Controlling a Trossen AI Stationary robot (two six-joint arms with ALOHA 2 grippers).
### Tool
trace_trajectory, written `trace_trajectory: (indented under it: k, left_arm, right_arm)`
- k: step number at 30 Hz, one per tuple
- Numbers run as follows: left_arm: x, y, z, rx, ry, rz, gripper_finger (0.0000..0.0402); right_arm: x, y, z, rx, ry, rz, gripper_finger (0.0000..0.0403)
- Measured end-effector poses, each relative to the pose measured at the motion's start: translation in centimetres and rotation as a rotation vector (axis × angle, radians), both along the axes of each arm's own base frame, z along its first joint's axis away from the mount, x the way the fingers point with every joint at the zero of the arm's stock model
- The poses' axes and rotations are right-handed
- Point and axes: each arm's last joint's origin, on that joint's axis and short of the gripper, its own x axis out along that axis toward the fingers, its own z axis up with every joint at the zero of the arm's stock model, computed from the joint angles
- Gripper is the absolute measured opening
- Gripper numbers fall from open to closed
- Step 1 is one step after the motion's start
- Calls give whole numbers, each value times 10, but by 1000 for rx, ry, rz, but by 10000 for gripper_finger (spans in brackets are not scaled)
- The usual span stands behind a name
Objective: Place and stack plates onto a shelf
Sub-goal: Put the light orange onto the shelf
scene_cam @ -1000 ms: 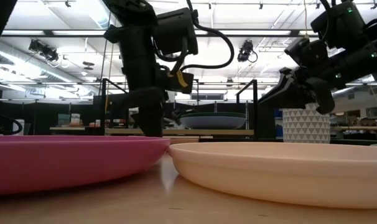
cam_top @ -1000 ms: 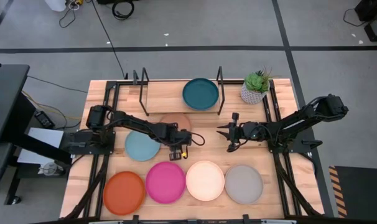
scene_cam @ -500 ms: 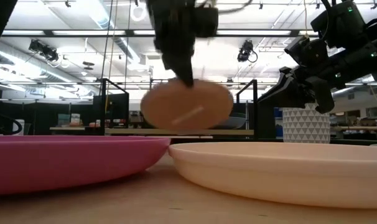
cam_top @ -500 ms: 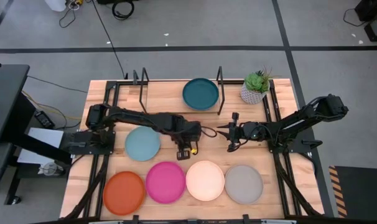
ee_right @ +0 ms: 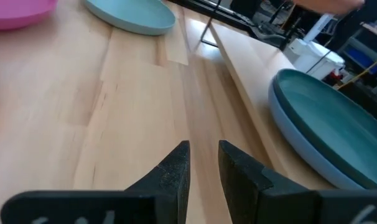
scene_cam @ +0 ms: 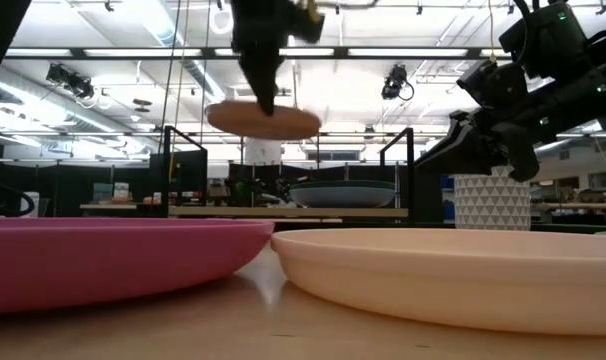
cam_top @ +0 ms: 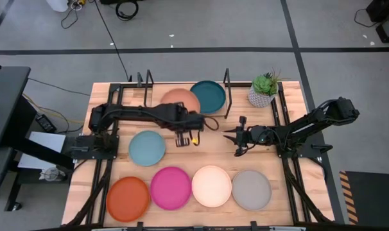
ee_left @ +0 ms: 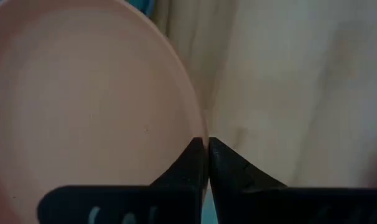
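Pale wood tabletop (cam_top: 201, 154), with four plates along the near edge: orange plate (cam_top: 127, 198), magenta plate (cam_top: 171, 187), cream-white plate (cam_top: 212, 186), grey plate (cam_top: 251, 190). Behind them lies the light blue plate (cam_top: 147, 147). The left gripper (cam_top: 183, 120) is clenched on the rim of the peach plate (cam_top: 180, 101), held in the air above the shelf (cam_top: 159, 99), beside the dark teal plate (cam_top: 207, 96). Further right, the right gripper (cam_top: 236, 136) hovers over the table, fingers slightly parted and holding nothing.

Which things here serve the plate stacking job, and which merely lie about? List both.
For the job:
- round peach plastic plate, held in the shut left gripper above the shelf
- low light-wood shelf
- dark teal plate on the shelf
- light blue, orange, magenta, cream-white, grey plates on the table

Lying about:
- small potted green plant
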Motion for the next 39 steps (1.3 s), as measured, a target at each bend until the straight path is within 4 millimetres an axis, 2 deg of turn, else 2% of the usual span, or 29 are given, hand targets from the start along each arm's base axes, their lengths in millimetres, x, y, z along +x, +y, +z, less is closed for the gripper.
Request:
trace_trajectory:
  k: [5,8,14,19,25,34,39]
  left_arm:
    - [-6,33,-34,12,54,5,18]
    - [-18,54,-49,12,101,20,18]
    - [-36,97,-49,-72,-23,124,18]
    - [-50,120,-63,-88,-74,198,18]
    - [-52,127,-79,-77,-108,195,18]
    - [-50,113,-91,-105,-109,148,19]
    - [-47,110,-90,-84,-123,141,39]
  right_arm:
    - [0,2,0,35,-1,48,89]
    - [0,2,0,37,1,49,89]
    - [0,2,-2,36,9,50,89]
    - [0,2,-2,44,8,50,89]
    - [0,2,-2,45,6,49,89]
    - [0,2,-1,46,4,53,89]
    - [1,2,-1,45,-1,54,89]
